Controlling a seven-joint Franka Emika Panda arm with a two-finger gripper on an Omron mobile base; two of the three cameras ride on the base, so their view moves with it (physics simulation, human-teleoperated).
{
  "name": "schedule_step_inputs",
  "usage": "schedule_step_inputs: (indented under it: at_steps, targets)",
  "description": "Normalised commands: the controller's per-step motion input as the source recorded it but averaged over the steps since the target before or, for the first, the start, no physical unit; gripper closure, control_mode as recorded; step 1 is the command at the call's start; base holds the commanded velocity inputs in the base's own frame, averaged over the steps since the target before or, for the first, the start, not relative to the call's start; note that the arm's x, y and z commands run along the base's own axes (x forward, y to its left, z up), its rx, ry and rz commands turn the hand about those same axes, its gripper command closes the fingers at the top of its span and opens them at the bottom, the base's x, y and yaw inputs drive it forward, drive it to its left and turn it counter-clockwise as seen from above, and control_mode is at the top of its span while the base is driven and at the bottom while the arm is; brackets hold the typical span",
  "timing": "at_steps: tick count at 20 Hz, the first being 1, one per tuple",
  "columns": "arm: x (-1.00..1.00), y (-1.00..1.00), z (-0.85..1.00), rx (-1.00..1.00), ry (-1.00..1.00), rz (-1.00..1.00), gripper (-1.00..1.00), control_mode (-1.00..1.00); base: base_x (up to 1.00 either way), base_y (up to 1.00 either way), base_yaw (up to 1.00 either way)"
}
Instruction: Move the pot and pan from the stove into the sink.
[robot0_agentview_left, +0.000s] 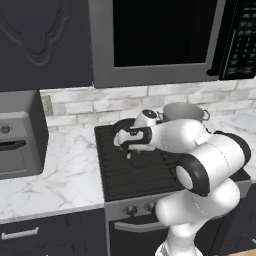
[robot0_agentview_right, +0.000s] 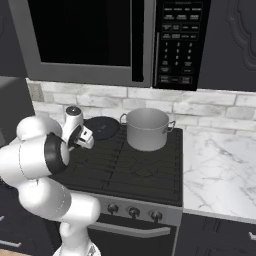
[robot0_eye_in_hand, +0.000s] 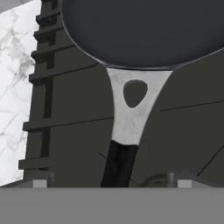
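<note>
The black pan (robot0_eye_in_hand: 144, 30) lies on the stove (robot0_agentview_left: 130, 175) at its back left, its dark disc (robot0_agentview_right: 101, 127) just beyond my hand. Its short handle (robot0_eye_in_hand: 130, 113), silvery then dark, runs toward me between the fingertips. My gripper (robot0_eye_in_hand: 111, 181) is open, low over the grate, with one fingertip (robot0_eye_in_hand: 40, 183) on each side of the handle and not touching it. The hand also appears in the left base view (robot0_agentview_left: 128, 153) and the right base view (robot0_agentview_right: 87, 144). The shiny steel pot (robot0_agentview_right: 147, 129) stands upright at the stove's back right (robot0_agentview_left: 183, 112). The sink is out of view.
A microwave (robot0_agentview_right: 85, 35) hangs low over the stove. White marble counter runs to the left (robot0_agentview_left: 65, 175) and right (robot0_agentview_right: 220, 170) of it. A grey countertop oven (robot0_agentview_left: 17, 145) stands at the far left. Knobs (robot0_agentview_right: 132, 212) line the range front.
</note>
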Motion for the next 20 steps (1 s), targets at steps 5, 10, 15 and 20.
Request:
schedule_step_inputs:
  at_steps: [5, 10, 15, 20]
  targets:
    - [0.12, 0.0, -0.17, -0.04, 0.0, 0.0, -1.0, -1.0, 0.0, 0.0, 0.0]
    - [0.04, 0.0, -0.25, -0.05, 0.0, 0.0, -1.0, -1.0, 0.0, 0.0, 0.0]
    - [0.05, 0.05, -0.19, -0.04, 0.0, 0.0, -1.0, -1.0, 0.0, 0.0, 0.0]
    - [0.02, 0.04, -0.06, -0.01, 0.0, 0.0, 1.0, -1.0, 0.0, 0.0, 0.0]
